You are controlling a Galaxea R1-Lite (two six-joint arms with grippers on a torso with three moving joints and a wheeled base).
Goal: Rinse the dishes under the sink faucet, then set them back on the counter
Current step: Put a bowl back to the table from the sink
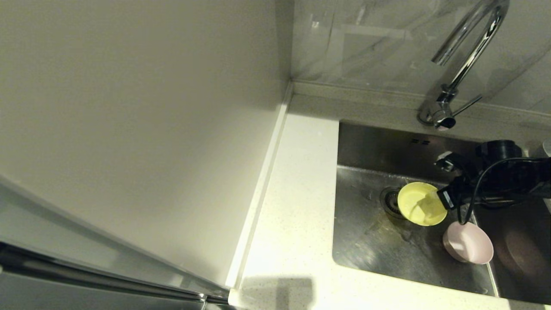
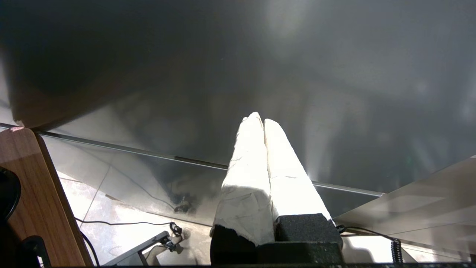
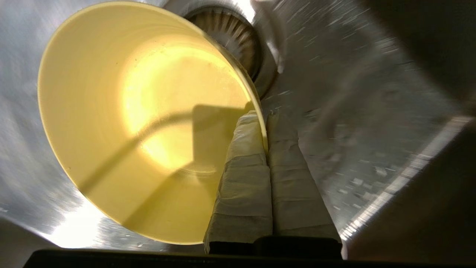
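My right gripper [image 1: 435, 199] [image 3: 264, 120] is shut on the rim of the yellow-green bowl [image 1: 419, 203] [image 3: 145, 123], one finger inside and one outside. The bowl is tilted, lifted over the drain [image 1: 391, 200] [image 3: 230, 39] in the steel sink [image 1: 370, 241]. A pale pink bowl [image 1: 468, 243] stands upright on the sink floor, just nearer than the gripper. The chrome faucet [image 1: 462, 60] rises behind the sink, its spout high above the gripper. The white counter [image 1: 292, 206] runs along the sink's left. My left gripper [image 2: 262, 121] is shut and empty, away from the sink.
A cream wall panel [image 1: 129, 129] stands left of the counter. The faucet's thin lever [image 1: 469, 104] sticks out to the right. A dark side wall closes the basin on the right.
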